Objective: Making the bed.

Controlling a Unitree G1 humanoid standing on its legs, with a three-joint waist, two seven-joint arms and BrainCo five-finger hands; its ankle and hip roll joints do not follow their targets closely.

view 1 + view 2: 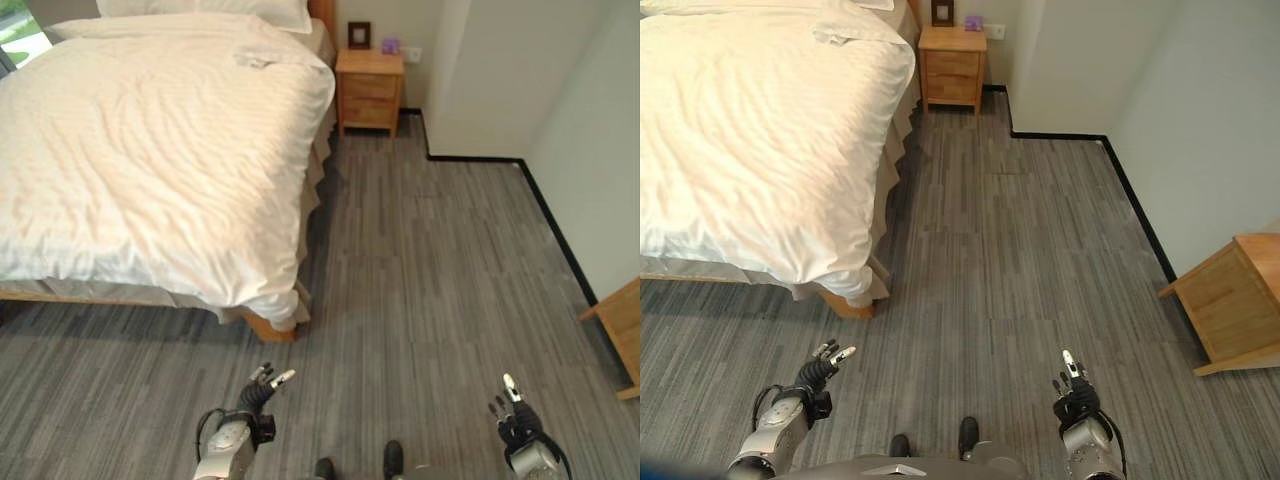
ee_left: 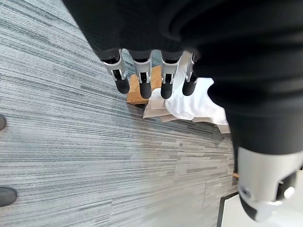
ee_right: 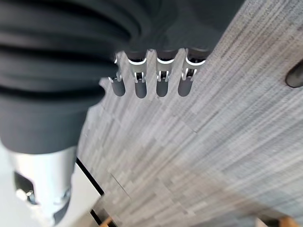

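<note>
A bed (image 1: 150,150) with a white quilt spread over it fills the upper left of the left eye view; its near corner (image 1: 275,305) hangs over a wooden frame. A white pillow (image 1: 210,12) lies at the head, and a small crumpled white cloth (image 1: 258,56) rests on the quilt near it. My left hand (image 1: 262,388) hovers well above the floor, in front of the bed's corner, fingers relaxed and holding nothing. My right hand (image 1: 515,415) hangs at the lower right, also open and empty. The bed corner (image 2: 189,101) shows past the left hand's fingers (image 2: 142,85).
A wooden nightstand (image 1: 369,88) stands by the bed's head against the far wall. Another wooden piece of furniture (image 1: 1230,300) sits at the right wall. Grey striped floor (image 1: 430,260) stretches between the bed and the white walls.
</note>
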